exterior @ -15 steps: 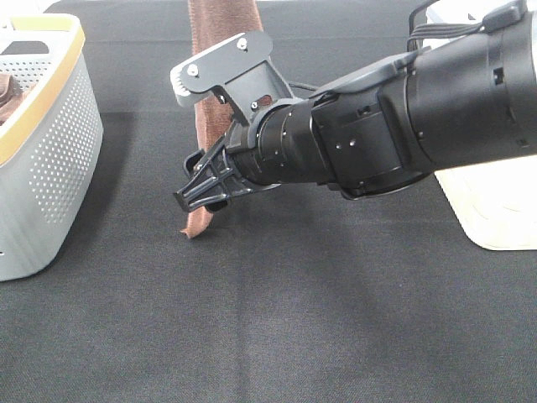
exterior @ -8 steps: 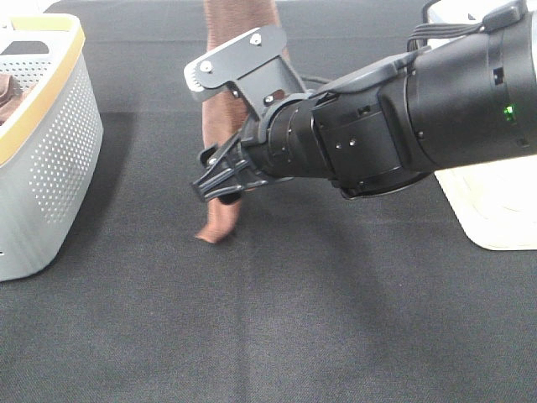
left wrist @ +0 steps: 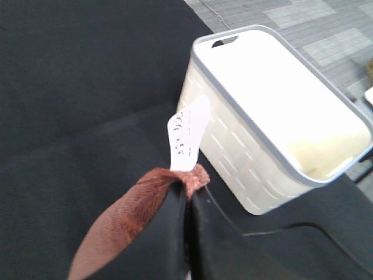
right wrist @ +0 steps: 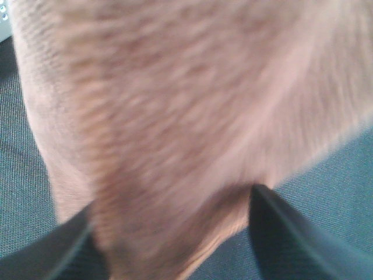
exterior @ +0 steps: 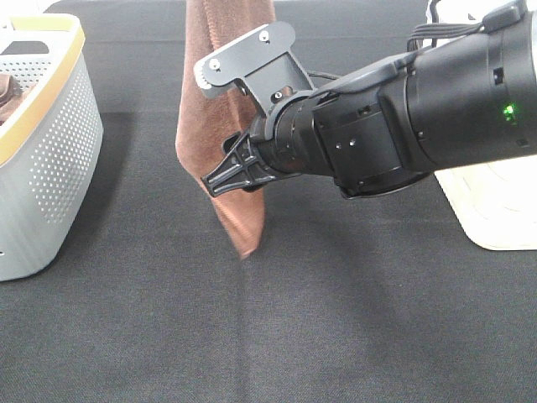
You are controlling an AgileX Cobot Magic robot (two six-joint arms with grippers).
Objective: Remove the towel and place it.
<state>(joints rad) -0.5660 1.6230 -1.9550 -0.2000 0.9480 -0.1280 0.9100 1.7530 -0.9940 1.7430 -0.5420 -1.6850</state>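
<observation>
The reddish-brown towel (exterior: pixel 220 101) hangs from above the exterior view, and its lower tip dangles just over the black tabletop. My left gripper (left wrist: pixel 187 198) is shut on the towel's (left wrist: pixel 137 207) top corner, beside the small white tag (left wrist: pixel 187 134); the exterior view does not show this gripper. My right gripper (exterior: pixel 228 175) reaches in from the right at mid-height of the cloth. In the right wrist view its fingers (right wrist: pixel 274 233) stand apart, with the blurred towel (right wrist: pixel 175 116) filling the space between them.
At the left edge stands a grey perforated basket (exterior: pixel 50 159) with a yellow rim, holding a darker brown cloth (exterior: pixel 7 91). A white bin (exterior: pixel 495 210), seen also in the left wrist view (left wrist: pixel 262 146), stands at the right. Black cloth (exterior: pixel 294 336) covers the table.
The hanging towel has swung and now faces the camera wider, its tip shifted right. My right gripper has moved slightly right and up, deeper onto the cloth, and its fingers have begun to narrow.
</observation>
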